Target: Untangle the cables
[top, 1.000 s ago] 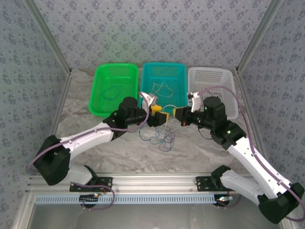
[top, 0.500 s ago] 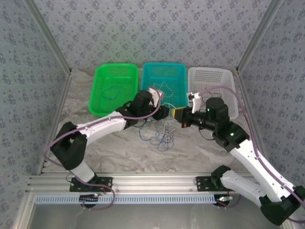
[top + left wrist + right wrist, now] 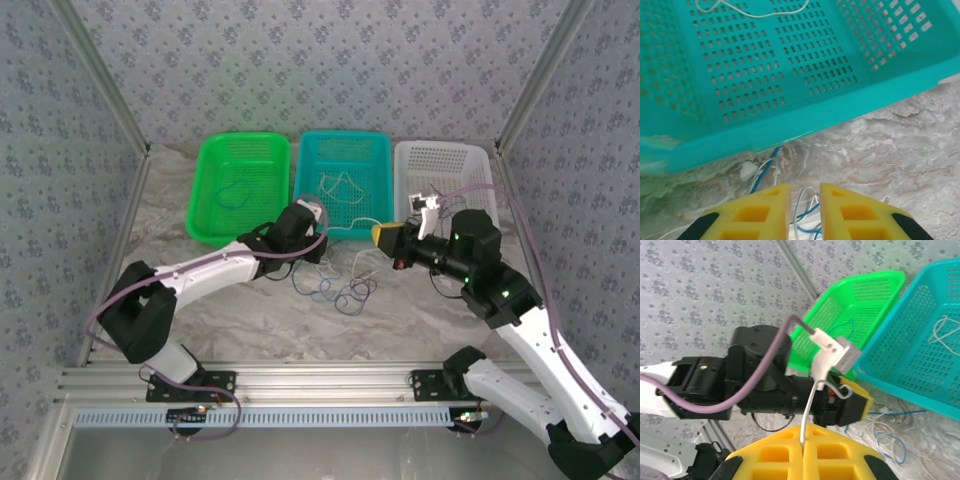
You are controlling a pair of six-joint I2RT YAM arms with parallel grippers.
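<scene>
My right gripper (image 3: 803,434) is clamped on a white cable (image 3: 811,402) that's hanging slack by the left wrist camera mount (image 3: 835,352). My left gripper (image 3: 805,195) sits low over the cable tangle (image 3: 335,285) on the table (image 3: 250,320), just in front of the teal basket (image 3: 790,125). Its jaws are part open above white and blue strands, and they don't bite yet. My worry is that pulling now could cinch the loops into a knot, or snag the white cable on that mount.

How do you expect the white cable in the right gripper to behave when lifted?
The white cable is very thin, so probably floppy and light. It runs from the right gripper toward the looped pile, so it may drag other cables along.
</scene>
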